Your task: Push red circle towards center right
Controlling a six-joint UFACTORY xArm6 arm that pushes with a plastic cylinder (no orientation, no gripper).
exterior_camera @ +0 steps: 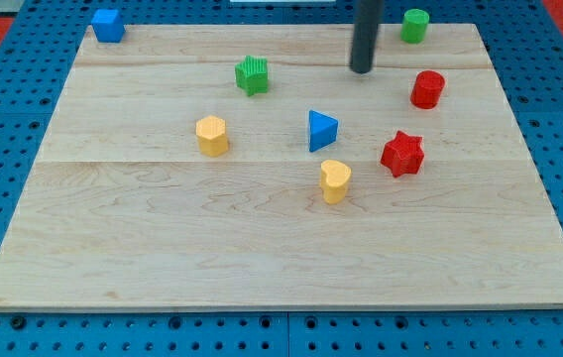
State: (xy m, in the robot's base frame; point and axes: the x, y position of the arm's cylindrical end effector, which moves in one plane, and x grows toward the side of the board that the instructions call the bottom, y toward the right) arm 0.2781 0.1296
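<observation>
The red circle (427, 89) stands on the wooden board (163, 248) at the view's upper right. My tip (362, 70) is the lower end of a dark rod coming down from the view's top. It sits to the left of the red circle and slightly above it in the view, with a clear gap between them. A red star (402, 154) lies below the red circle, toward the view's right centre.
A green cylinder (415, 25) is at the top right corner. A green star (252, 75) is left of the tip. A blue triangle (321, 131), a yellow heart (334, 181), a yellow hexagon (212, 136) and a blue block (108, 25) are also on the board.
</observation>
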